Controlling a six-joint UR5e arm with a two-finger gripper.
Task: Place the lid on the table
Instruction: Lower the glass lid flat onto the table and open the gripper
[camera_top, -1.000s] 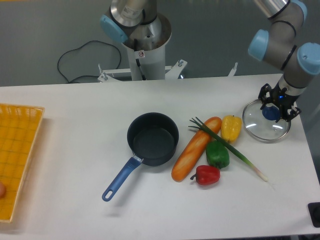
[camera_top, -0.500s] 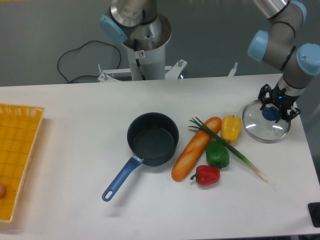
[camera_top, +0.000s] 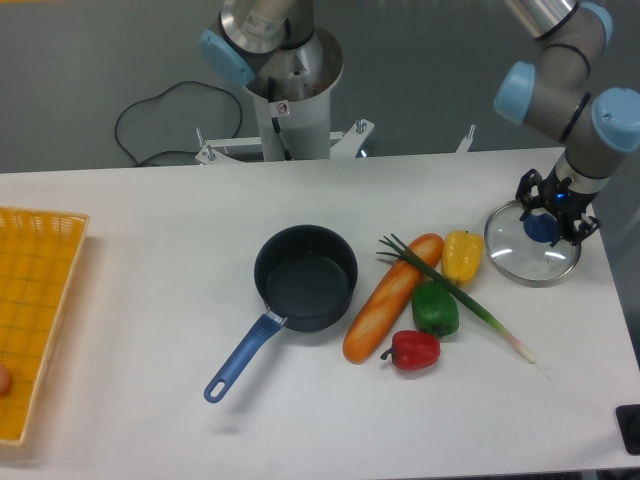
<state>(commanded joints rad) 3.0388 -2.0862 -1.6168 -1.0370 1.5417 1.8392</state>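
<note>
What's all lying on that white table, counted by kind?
Peppers: 3, yellow pepper, green pepper, red pepper
Baguette-shaped bread loaf: 1
Green spring onion: 1
Dark blue saucepan: 1
Clear glass lid: 1
Yellow mesh tray: 1
Total: 8

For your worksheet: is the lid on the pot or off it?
Off. The lid lies flat on the table; the saucepan stands open and empty.
</note>
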